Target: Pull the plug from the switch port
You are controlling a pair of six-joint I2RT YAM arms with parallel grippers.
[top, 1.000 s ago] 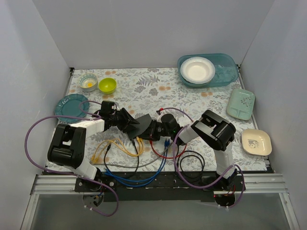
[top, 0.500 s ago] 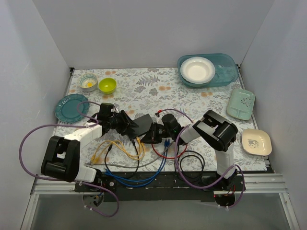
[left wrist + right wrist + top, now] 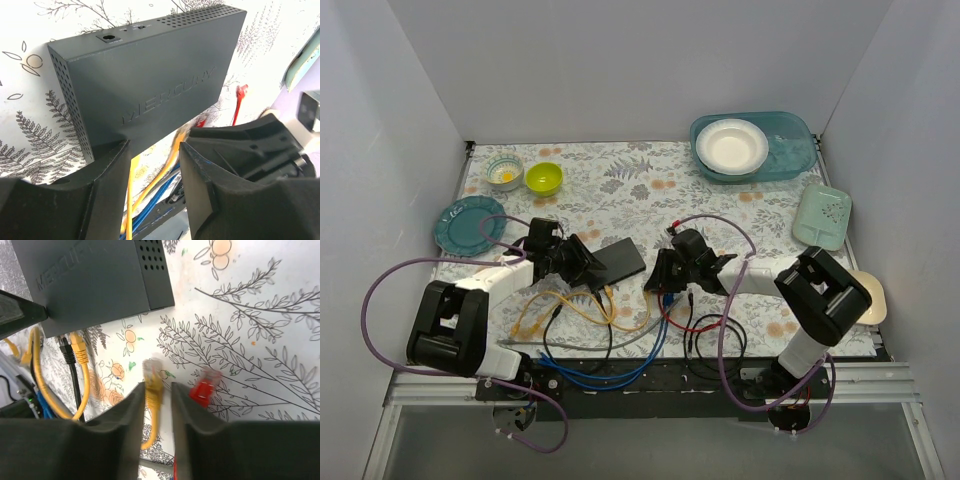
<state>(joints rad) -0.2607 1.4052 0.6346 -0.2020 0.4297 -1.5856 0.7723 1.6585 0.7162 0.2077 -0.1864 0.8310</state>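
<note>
Trailing along the near edge of the table (image 3: 650, 180), blue cables (image 3: 602, 378) lie slack. Just beyond them the right gripper (image 3: 158, 388) is opening its jaws around a yellow plug (image 3: 152, 381), which lies free at table level with nothing at its tip; a loose red plug (image 3: 205, 389) lies just beside it.

A second ago this gripper was hard against the switch (image 3: 90, 280) with its arm folded close; now the arm has swung out to the right, and bare table shows between the jaws and the port edge. I judge that the plug has left its socket and the pull itself is done.

The switch lies flat near the middle of the table, between the two grippers, in much the same place as before, so it was not dragged along. A black plug (image 3: 64, 346) and a second yellow plug (image 3: 78, 347) sit in its port edge.

At its left end the left gripper (image 3: 154, 150) has its jaws spread, tips at the switch's edge, seemingly bracing it; whether they bear on it firmly I cannot tell. What seems left is to pull the two plugs still in the switch.

Farther off, a green bowl (image 3: 543, 178) stands well apart.
</note>
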